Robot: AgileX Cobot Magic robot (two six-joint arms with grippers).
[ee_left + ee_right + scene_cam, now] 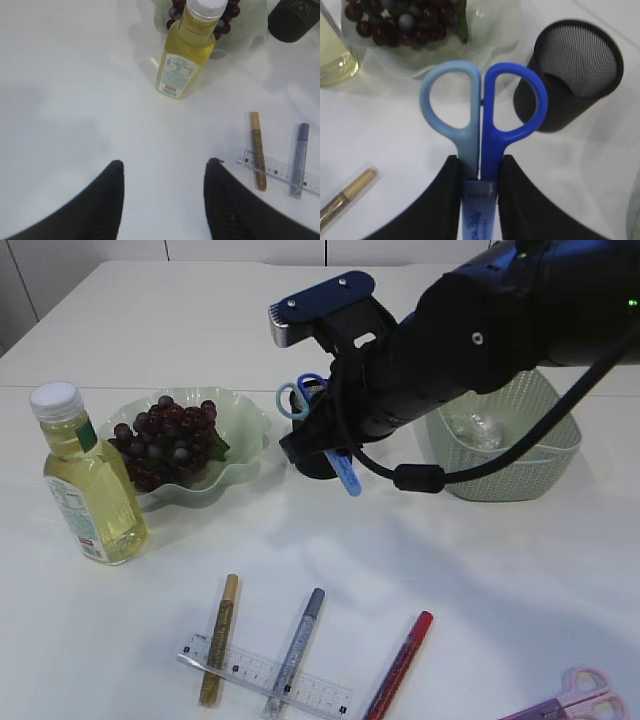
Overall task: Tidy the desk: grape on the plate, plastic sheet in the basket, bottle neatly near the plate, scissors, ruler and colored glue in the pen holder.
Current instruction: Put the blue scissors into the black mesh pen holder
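worktop (pixel 480 580): white, carrying everything; nearly all items sitting in the middle band and along the near edge.
right arm (pixel 470 350): reaching across the middle twd the far side, blocking most of the pen holder in the exterior view.
basket (pixel 545 455): sitting at the right side, w/ the plastic sheet (pixel 478 430) lying inside, so that part looks done.
plate (pixel 245 425): sitting left of centre, holding the grape (pixel 165 440); also looks done.
bottle (pixel 85 475): standing upright just beside the plate twd the left edge, cap on.
pen holder (pixel 575 72): black mesh, standing next to the plate, mouth showing open.
right hand (pixel 479 192): gripping the blue scissors (pixel 482 107) narrowly at the shank, loops pointing away, prob. so the blades can go tip-first into the holder; scissors hanging just beside the holder, not yet in it.
left hand (pixel 162 192): fingers standing wide, holding nothing, hovering over bare worktop near the near-left side.
ruler (pixel 265 675): clear, lying flat at the near edge across the top of two glue pens.
colored glue: gold (pixel 218 640), silver (pixel 295 650) and red (pixel 400 665) pens lying along the near edge, waiting.
pink scissors (pixel 575 700): lying at the near-right corner, partly cut off.
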